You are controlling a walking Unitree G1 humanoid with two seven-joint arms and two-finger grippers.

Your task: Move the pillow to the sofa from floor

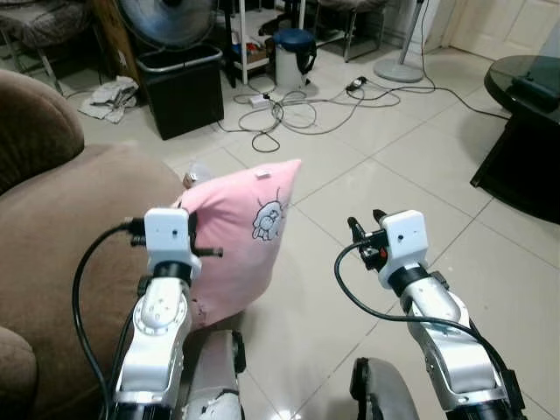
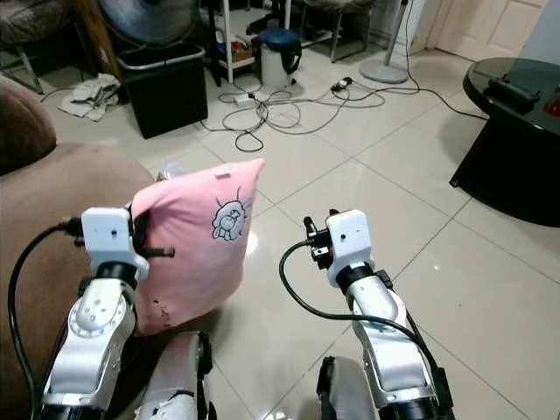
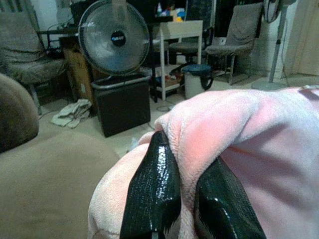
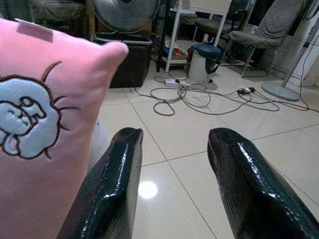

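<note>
A pink pillow (image 1: pixel 241 232) with a small white cartoon patch hangs upright off the tiled floor, right beside the brown sofa (image 1: pixel 79 210). My left gripper (image 3: pixel 187 149) is shut on a fold at the pillow's (image 3: pixel 249 129) near edge, with its black fingers (image 3: pixel 152 189) pinching the plush fabric. To the right of the pillow (image 4: pixel 45 139), my right gripper (image 4: pixel 174 137) is open over bare tile with nothing between its fingers. In the left eye view it (image 1: pixel 366 220) sits about a hand's width from the pillow.
A black bin (image 1: pixel 182 87) and a fan (image 1: pixel 166 17) stand behind the sofa's end. Cables (image 1: pixel 289 109) sprawl across the floor ahead, near a white pot with a blue lid (image 1: pixel 293 57). A dark glass table (image 1: pixel 525 131) stands at the right. A rag (image 1: pixel 109 94) lies far left.
</note>
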